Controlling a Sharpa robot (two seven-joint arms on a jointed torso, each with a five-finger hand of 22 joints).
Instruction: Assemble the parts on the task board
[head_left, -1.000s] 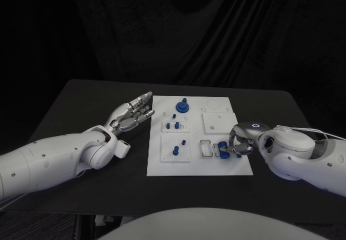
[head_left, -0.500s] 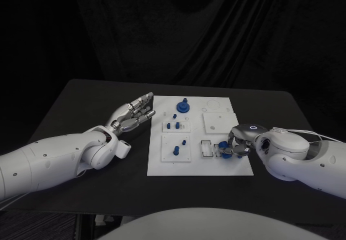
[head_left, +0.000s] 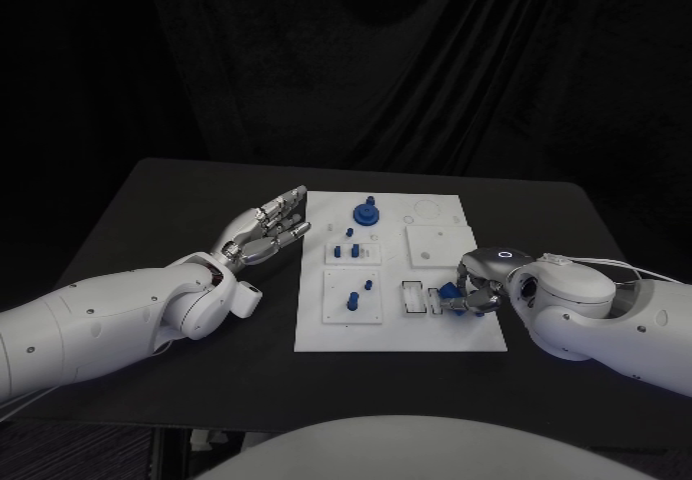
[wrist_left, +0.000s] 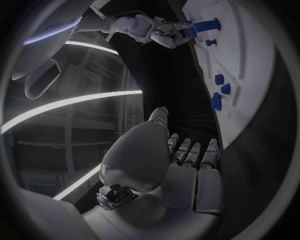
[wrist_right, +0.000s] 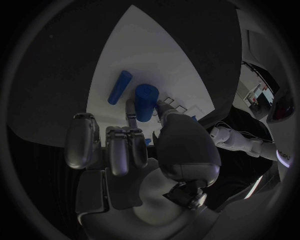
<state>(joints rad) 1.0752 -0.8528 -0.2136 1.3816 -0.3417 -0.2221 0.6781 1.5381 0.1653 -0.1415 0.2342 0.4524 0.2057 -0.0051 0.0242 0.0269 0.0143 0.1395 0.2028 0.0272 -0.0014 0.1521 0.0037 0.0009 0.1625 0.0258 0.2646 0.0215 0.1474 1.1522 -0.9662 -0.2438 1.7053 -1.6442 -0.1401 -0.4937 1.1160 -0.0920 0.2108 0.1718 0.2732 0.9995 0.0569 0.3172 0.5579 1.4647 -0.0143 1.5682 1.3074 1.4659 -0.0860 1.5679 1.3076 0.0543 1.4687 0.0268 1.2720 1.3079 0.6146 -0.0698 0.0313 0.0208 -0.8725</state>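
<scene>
- Blue cylindrical part (head_left: 451, 297) is pinched by the right hand (head_left: 476, 290) at the near right corner of the task board (head_left: 398, 330), just beside the small slotted fixture (head_left: 415, 298) there.
- Right wrist view: thumb and a fingertip (wrist_right: 130, 111) close on the blue cylindrical part (wrist_right: 145, 101); a second blue rod (wrist_right: 119, 87) lies loose on the board just beside it, apart from the hand.
- Judgement: step in hand is seating the held part into the slotted fixture. To do it well, keep the part's axis in line with the slot, lower slowly, and let go only once it sits flush. Risk: the loose rod is close enough to be knocked.
- Left hand (head_left: 268, 231) hovers just off the board's left edge, fingers apart, holding nothing. Judgement: well placed to steady the board if it slides.
- Other blue parts relative to the board: a round knob (head_left: 365, 212) near its far edge, short pegs (head_left: 343, 249) at left of centre, two more pegs (head_left: 356, 294) on the near left plate.
- Head view does not resolve the grip; the right wrist view does, and reveals the loose rod.
- Left wrist view shows the left hand (wrist_left: 181, 165) empty, and across the board the right hand (wrist_left: 164, 34) behind a blue peg standing on the board.
</scene>
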